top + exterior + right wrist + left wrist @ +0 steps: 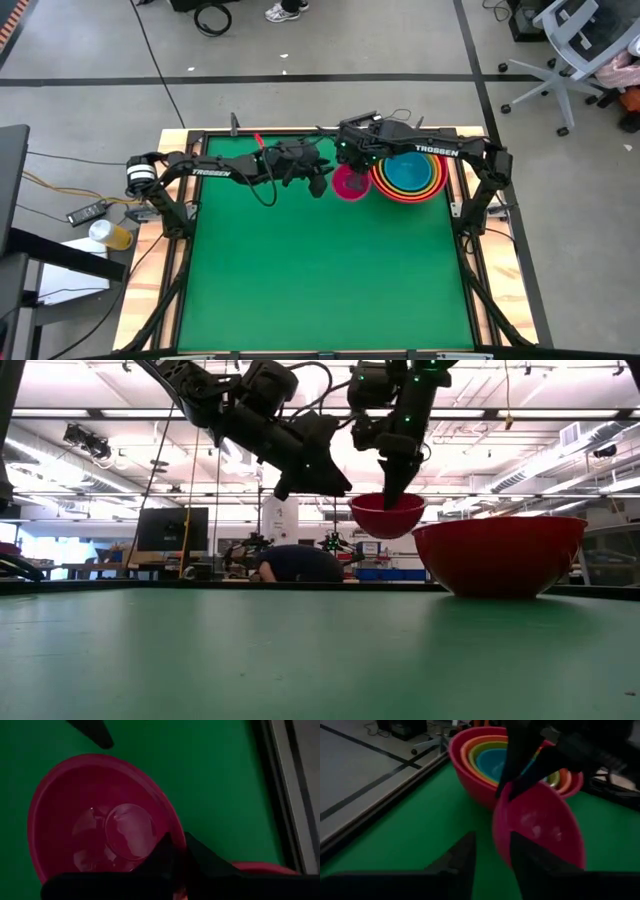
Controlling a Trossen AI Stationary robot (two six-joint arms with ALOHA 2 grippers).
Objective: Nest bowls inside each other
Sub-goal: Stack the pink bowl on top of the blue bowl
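Note:
A small magenta-pink bowl [387, 517] hangs above the green mat, just left of a stack of nested bowls [408, 173]. The stack is red outside, then orange, yellow-green and light blue, and stands on its base at the table's far right. My right gripper [390, 498] comes down from above and is shut on the pink bowl. My left gripper [492, 862] reaches in nearly level from the table's left. It is open, with one finger on each side of the bowl's left rim [496, 827]. My right gripper pinches the pink bowl's rim [183, 845] on the side toward the stack, one finger inside the bowl and one outside. The fingers point steeply down. The bowl hangs upright, mouth up, clear of the mat. My left gripper stands around the rim; whether it touches, I cannot tell.
The table's far rail [300, 131] runs close behind both grippers. The green mat [320, 280] spreads wide toward the near edge. A person [295, 563] bends over in the room behind the table. A bottle [110, 233] and cables lie beyond the left edge.

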